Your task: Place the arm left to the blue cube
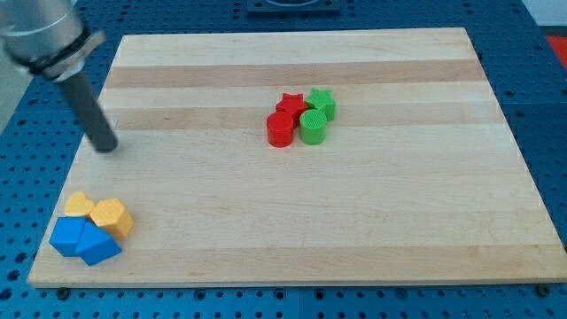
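Observation:
A blue cube [98, 247] sits near the board's lower left corner, with a second blue block [66, 237] touching its right side. Two yellow blocks, one [80, 206] and another [112, 216], touch the blue ones from above. My tip [107, 147] rests on the board near its left edge, well above this cluster and about level in x with the blue cube. The dark rod slants up to the view's top left.
A cluster sits at the board's upper middle: a red star [291, 104], a green star [321, 102], a red cylinder [280, 129] and a green cylinder [313, 127]. The wooden board's [354, 221] left edge lies close to the blue blocks.

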{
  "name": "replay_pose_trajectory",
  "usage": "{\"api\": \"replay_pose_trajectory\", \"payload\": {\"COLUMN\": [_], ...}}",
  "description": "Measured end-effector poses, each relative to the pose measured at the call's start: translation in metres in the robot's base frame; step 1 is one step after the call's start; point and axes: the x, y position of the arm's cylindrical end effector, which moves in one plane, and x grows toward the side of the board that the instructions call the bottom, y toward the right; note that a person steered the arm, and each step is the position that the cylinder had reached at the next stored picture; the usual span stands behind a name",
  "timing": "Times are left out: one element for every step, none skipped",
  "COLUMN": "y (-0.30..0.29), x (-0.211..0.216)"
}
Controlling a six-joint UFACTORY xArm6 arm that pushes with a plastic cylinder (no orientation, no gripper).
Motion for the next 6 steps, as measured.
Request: {"api": "replay_pose_trajectory", "payload": {"y": [-0.033,-0.037,-0.037,-0.036,-0.037,-0.037], "x": [0.038,0.040,0.045,0.052,0.069,0.084]}}
